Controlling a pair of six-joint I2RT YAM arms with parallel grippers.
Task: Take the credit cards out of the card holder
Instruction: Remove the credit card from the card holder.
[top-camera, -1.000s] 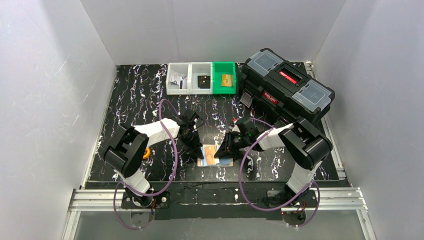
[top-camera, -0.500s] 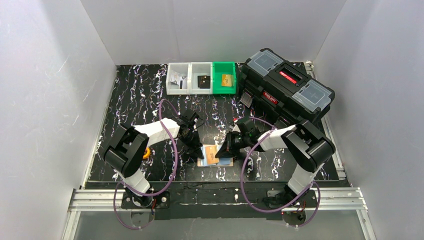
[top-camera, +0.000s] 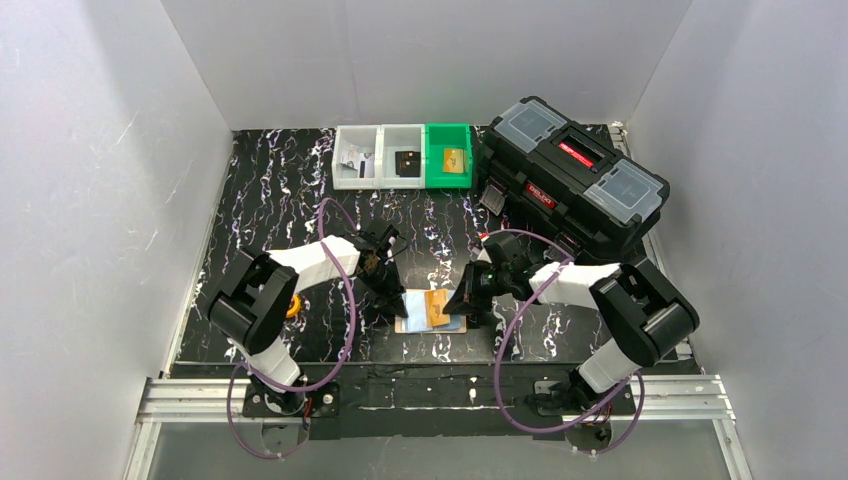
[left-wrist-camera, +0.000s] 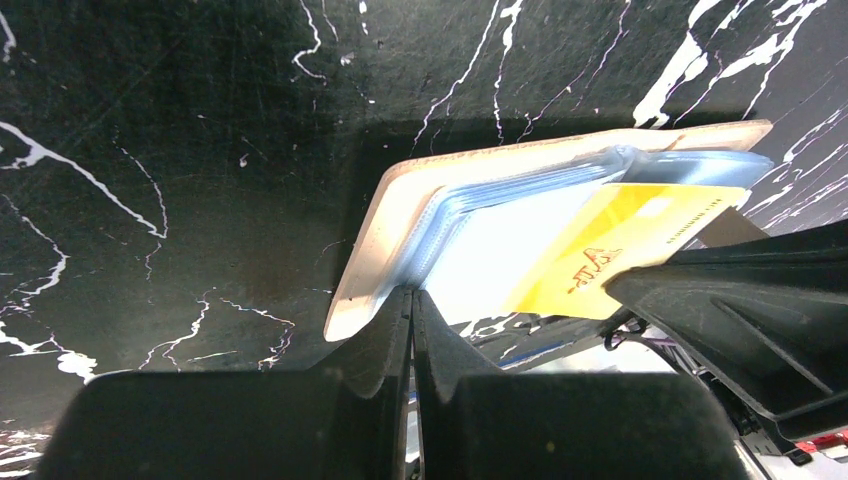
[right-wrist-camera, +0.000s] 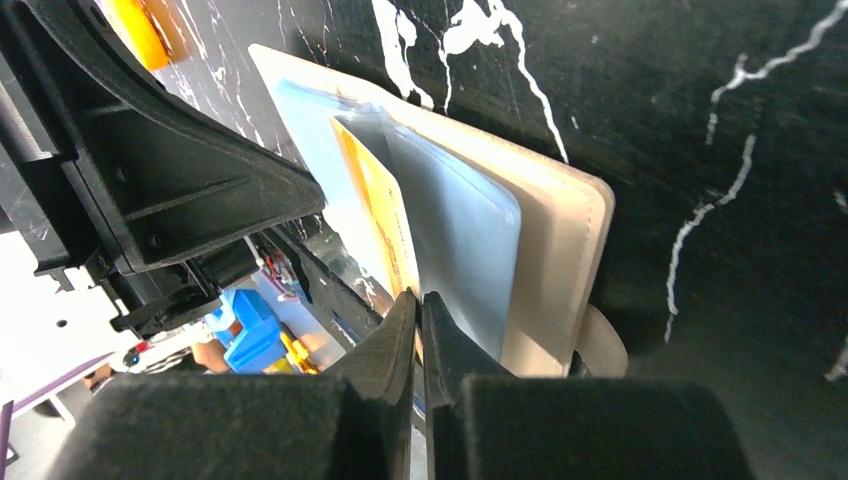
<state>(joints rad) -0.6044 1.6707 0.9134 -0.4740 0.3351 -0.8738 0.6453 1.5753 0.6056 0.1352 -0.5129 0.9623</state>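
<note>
The cream card holder (top-camera: 412, 322) lies open on the black table between both arms. In the left wrist view its cream cover (left-wrist-camera: 390, 210) holds pale blue sleeves (left-wrist-camera: 480, 255), and the tan-gold card (left-wrist-camera: 620, 240) sticks out to the right. My left gripper (left-wrist-camera: 412, 296) is shut on the holder's left edge, at the sleeves. My right gripper (right-wrist-camera: 419, 300) is shut on the edge of the tan-gold card (right-wrist-camera: 380, 215), which is partly drawn out of the holder (right-wrist-camera: 560, 260). A pale blue card or sleeve (right-wrist-camera: 455, 240) lies behind it. The snap tab (right-wrist-camera: 605, 345) shows at the holder's corner.
A large black toolbox (top-camera: 575, 175) stands at the back right. Three small bins (top-camera: 403, 155), white, white and green, sit at the back middle. A small orange object (top-camera: 294, 306) lies by the left arm. White walls enclose the table.
My right gripper has moved a little to the right and the tan-gold card has slid out rightward with it. My left gripper has stayed on the holder.
</note>
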